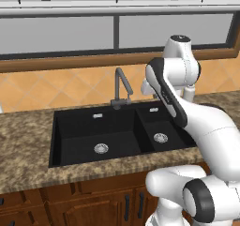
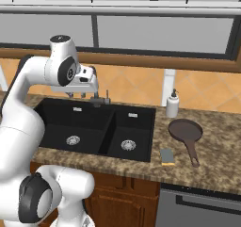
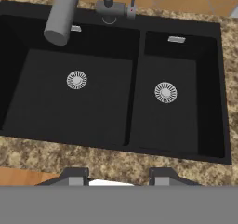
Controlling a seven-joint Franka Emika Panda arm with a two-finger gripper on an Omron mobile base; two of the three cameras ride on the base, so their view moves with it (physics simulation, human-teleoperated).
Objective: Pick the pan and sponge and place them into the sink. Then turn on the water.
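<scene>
The black double-basin sink (image 1: 79, 126) (image 2: 56, 120) lies in the granite counter; both bowls hold nothing but their silver drains. The dark brown pan (image 2: 185, 129) rests on the counter right of the sink, its handle pointing toward the front edge. Left of that handle, near the edge, the yellow sponge (image 2: 166, 156) lies flat. My gripper (image 3: 119, 176) hovers above the sink's front rim, looking down into the sink (image 3: 93, 111). Its fingers stand apart with nothing between them. The grey faucet (image 1: 123, 84) (image 3: 62, 14) rises behind the divider, and no water runs.
A white soap dispenser (image 2: 172, 103) stands at the back of the counter just behind the pan. A tiled backsplash and window run behind the sink. Wooden cabinets sit below the counter (image 1: 28, 140).
</scene>
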